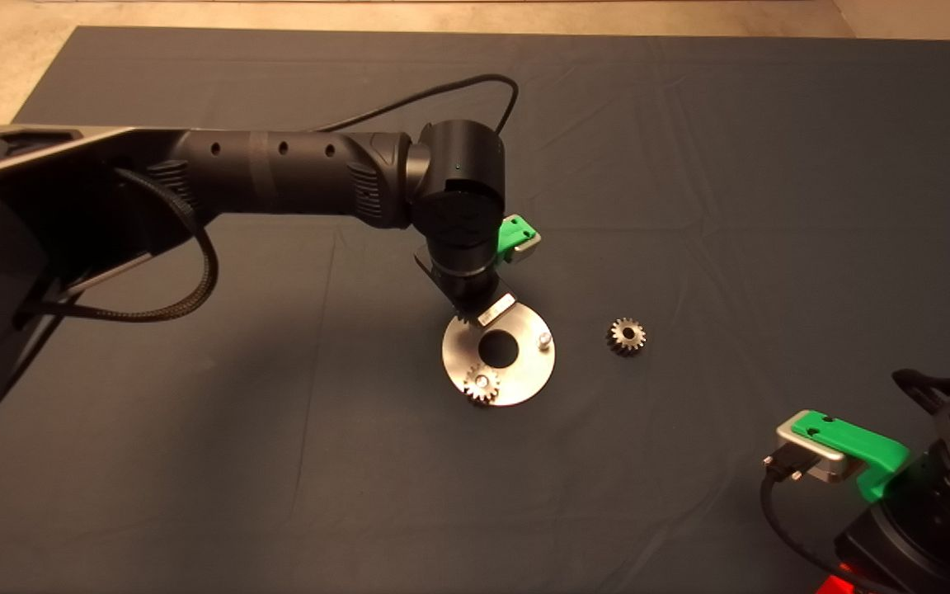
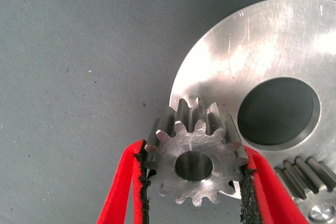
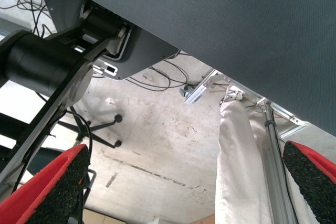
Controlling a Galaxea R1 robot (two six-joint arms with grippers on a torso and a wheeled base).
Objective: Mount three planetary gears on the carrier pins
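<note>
The gear in hand (image 2: 194, 165) is clamped flat between the red fingers (image 2: 122, 187) of the left end effector (image 1: 465, 318), over the far-left rim of the carrier disc (image 1: 529, 375), where a pin presumably hides beneath. Centre its bore on that pin, keep it level, then lower and release. One gear (image 1: 481, 384) already sits pinned; a bare pin (image 1: 544, 338) awaits the loose gear (image 1: 627, 336) on the desk mat (image 1: 277, 462). The right end effector (image 3: 173, 192) is parked at lower right, fingers apart.

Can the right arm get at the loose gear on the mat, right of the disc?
Probably yes. The loose gear lies in the open on the mat, apart from the disc, and the right gripper, open, waits on that side.
</note>
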